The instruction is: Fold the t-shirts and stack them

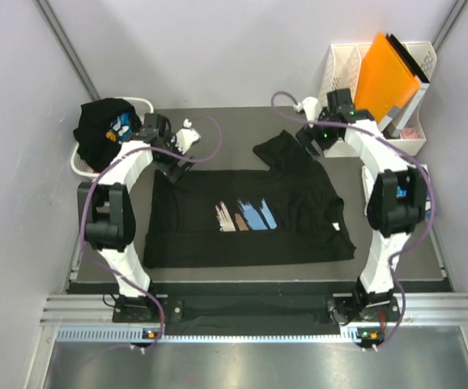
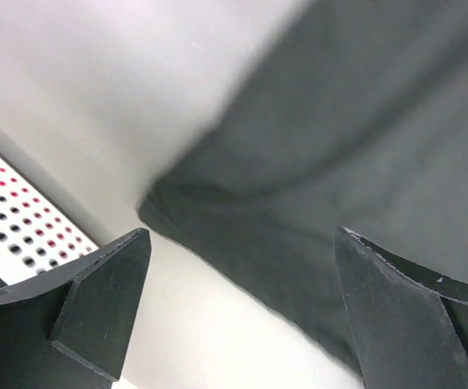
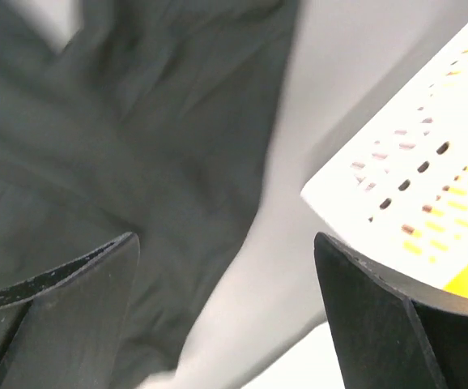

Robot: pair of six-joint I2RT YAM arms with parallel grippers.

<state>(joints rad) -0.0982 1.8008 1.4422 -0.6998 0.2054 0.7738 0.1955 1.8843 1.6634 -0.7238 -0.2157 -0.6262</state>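
1. Printed black tee [image 1: 250,219] lies flat mid-table [image 1: 242,121], long axis 9-to-3 in the top view.
2. Left end effector [image 1: 176,168] sits at the tee's 10 o'clock corner. Fingers are wide apart and hold nothing.
3. Right end effector [image 1: 308,139] is over the rumpled sleeve at 1 o'clock. Fingers are apart and empty.
4. Second black tee [image 1: 104,130] is heaped in the basket [image 1: 78,162] at 10 o'clock, nearer the left arm.

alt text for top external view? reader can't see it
Seen from above, a black t-shirt with a blue, white and tan brush-stroke print lies spread on a dark table. The left gripper and right gripper are open at its far corners. A white basket of dark clothes sits far left, an orange folder far right.
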